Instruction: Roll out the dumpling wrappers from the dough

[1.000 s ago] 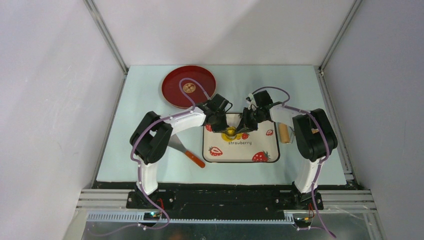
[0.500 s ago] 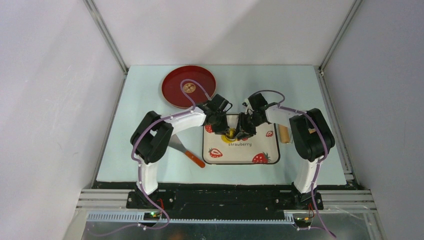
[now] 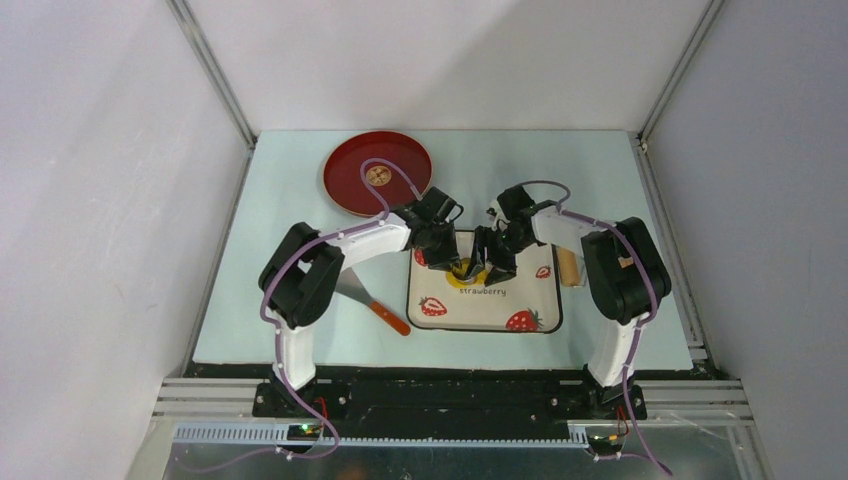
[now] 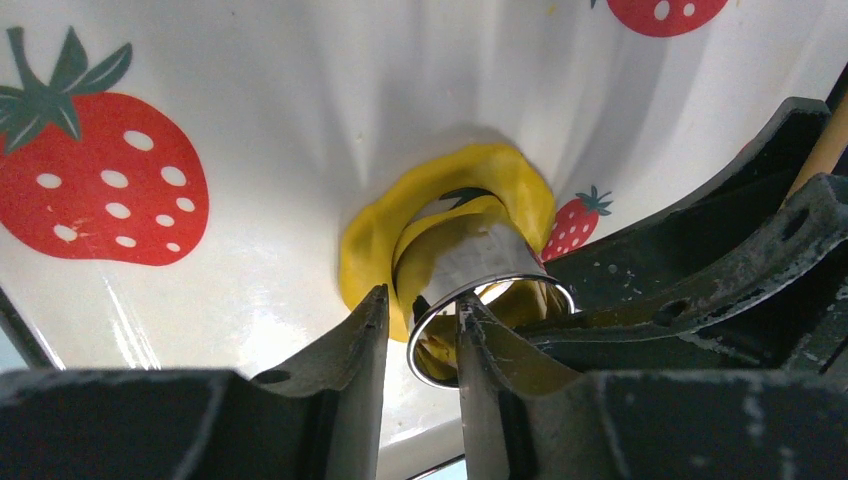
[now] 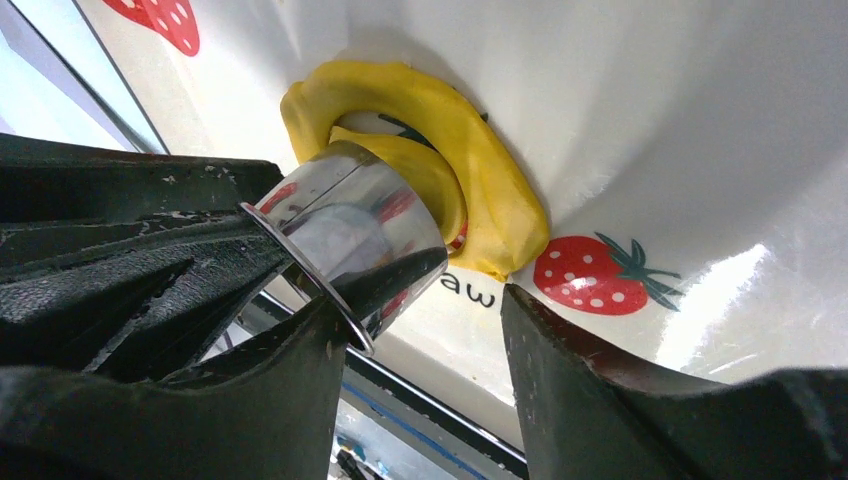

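Note:
The yellow dough [image 3: 460, 272] lies as a thick ring-shaped patch [image 4: 370, 250] [image 5: 480, 170] on the strawberry mat [image 3: 500, 305]. A shiny metal ring cutter [image 4: 470, 265] [image 5: 360, 225] stands tilted in its middle with yellow dough inside it. My left gripper [image 3: 447, 262] [image 4: 422, 300] is open, one finger outside the cutter's wall, the other inside the rim. My right gripper [image 3: 490, 268] [image 5: 420, 305] is open wide; its left finger touches the cutter's rim, its right finger stands apart beside the dough. The dumpling wrappers are out of view.
A red plate [image 3: 345, 185] with a small round tan piece [image 3: 377, 176] sits at the back left. A spatula with an orange handle [image 3: 375, 305] lies left of the mat. The wooden roller [image 3: 568, 266] lies right of the mat, next to the right arm.
Both grippers have opened around the cutter; a second ago they were nearly shut. The arms have stayed over the dough, the right one slightly lower.

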Controlling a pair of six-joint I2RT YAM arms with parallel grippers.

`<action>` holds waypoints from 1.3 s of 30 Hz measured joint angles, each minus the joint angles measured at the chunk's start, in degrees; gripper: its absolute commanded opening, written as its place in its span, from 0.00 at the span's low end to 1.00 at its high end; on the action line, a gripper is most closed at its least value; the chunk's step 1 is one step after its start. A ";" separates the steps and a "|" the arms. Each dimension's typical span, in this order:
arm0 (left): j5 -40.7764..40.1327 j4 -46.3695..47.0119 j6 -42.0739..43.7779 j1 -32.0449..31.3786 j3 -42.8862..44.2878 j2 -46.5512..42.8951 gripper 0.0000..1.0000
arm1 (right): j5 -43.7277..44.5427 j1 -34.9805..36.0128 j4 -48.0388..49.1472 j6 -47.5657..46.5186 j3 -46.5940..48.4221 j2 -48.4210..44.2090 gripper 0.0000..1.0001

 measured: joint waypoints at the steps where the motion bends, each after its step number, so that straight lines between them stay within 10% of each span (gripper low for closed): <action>1: 0.20 -0.07 0.22 0.09 0.00 -0.07 0.35 | 0.02 -0.11 -0.42 -0.11 0.04 -0.13 0.63; 39: 4.04 -0.17 3.34 0.79 0.00 -1.75 0.36 | -3.96 -2.40 -4.85 -1.66 0.70 -1.29 0.65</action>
